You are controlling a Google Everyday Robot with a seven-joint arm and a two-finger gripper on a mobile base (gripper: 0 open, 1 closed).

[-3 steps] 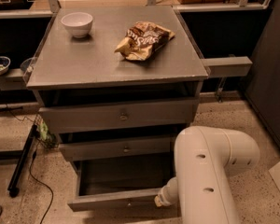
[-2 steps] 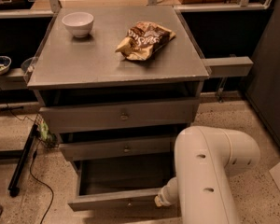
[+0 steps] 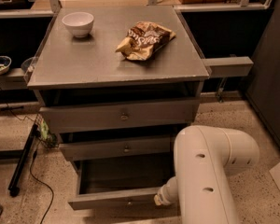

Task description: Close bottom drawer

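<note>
The bottom drawer point(image 3: 113, 199) is the lowest of three grey drawers and stands pulled out, its dark box open to view. A small round knob point(image 3: 129, 202) sits on its shallow front panel. The middle drawer point(image 3: 116, 148) and the top drawer point(image 3: 119, 115) are pushed in further. My white arm point(image 3: 207, 171) comes in from the lower right. Its gripper point(image 3: 160, 198) is at the right end of the bottom drawer's front panel, close against it.
On the cabinet top point(image 3: 84, 59) lie a white bowl point(image 3: 78, 23) and a brown snack bag point(image 3: 144, 39). A black stand leg and cable point(image 3: 23, 160) lie on the floor at left. A grey ledge point(image 3: 228, 65) juts out at right.
</note>
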